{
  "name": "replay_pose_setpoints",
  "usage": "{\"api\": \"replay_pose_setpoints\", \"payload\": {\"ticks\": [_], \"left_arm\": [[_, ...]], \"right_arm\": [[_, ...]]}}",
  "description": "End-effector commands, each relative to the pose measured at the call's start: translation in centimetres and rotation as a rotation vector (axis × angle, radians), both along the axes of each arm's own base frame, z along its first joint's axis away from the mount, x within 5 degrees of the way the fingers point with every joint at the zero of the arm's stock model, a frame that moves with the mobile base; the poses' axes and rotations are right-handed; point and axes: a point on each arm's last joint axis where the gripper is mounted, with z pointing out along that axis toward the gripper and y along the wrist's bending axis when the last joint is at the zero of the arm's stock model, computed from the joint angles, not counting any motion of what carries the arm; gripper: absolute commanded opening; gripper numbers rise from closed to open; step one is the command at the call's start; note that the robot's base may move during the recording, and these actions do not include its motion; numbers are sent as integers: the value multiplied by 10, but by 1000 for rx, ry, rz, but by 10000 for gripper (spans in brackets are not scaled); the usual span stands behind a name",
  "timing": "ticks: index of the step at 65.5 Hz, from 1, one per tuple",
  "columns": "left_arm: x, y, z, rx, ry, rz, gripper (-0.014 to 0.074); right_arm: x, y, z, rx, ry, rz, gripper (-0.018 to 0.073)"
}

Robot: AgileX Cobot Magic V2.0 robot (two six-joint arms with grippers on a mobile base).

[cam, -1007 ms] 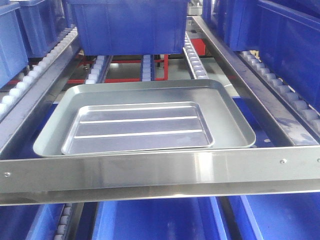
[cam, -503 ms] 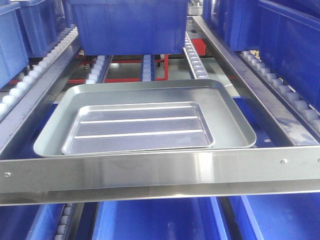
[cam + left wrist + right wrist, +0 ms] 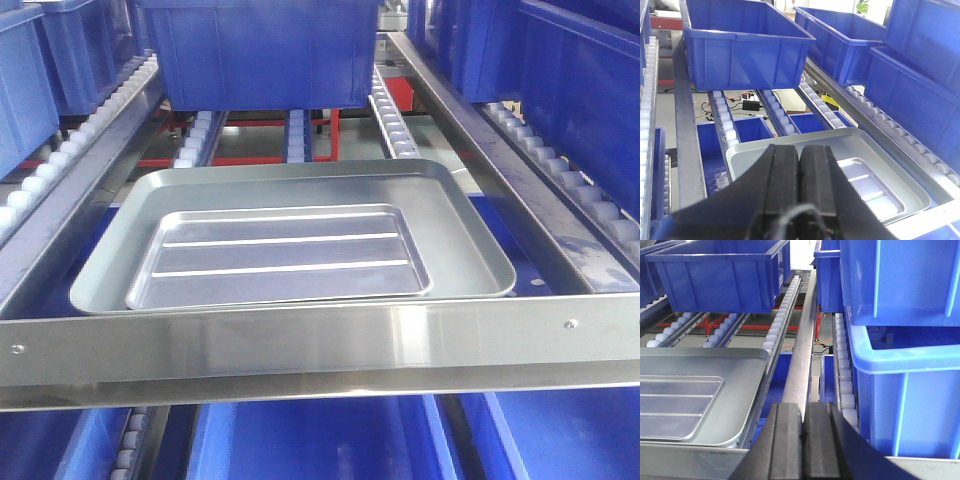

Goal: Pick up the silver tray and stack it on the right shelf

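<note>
The ridged tray (image 3: 283,255) is lying flat inside a bigger smooth tray (image 3: 460,235), both resting on the rack's white rollers (image 3: 392,125) just behind the shiny front bar (image 3: 330,345). Judging by that, the stacking is looking done or nearly so, w/ only a pull-back left for the arms. Neither claw is touching the trays: the left gripper (image 3: 800,182) is hanging above the big tray's near-left corner w/ pads pressed together & nothing between them; the right gripper (image 3: 803,437) is likewise closed & empty, sitting over the steel divider rail (image 3: 802,357) btwn the tray lane & the neighbouring lane. Dark-blue bins (image 3: 262,50) are crowding the rack behind & to both sides, w/ more on the level below; red framing is showing beneath the rollers.
</note>
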Motion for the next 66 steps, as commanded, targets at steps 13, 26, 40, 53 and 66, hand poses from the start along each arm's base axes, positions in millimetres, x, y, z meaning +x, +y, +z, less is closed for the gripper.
{"api": "replay_pose_setpoints", "payload": {"ticks": [13, 26, 40, 53, 66], "left_arm": [[-2, -2, 17, -43, -89, -31, -100], [-2, -2, 17, -43, -89, -31, -100], [-3, 7, 11, 28, -83, 65, -100], [-8, 23, -12, 60, -188, 245, -100], [-15, 35, -55, 71, -176, 403, -100]], "right_arm": [[-2, 0, 9, -5, -102, -1, 50], [-2, 0, 9, -5, -102, -1, 50], [-2, 0, 9, -5, -102, -1, 50], [-2, 0, 9, -5, -102, -1, 50], [-2, 0, 9, -5, -102, -1, 50]]}}
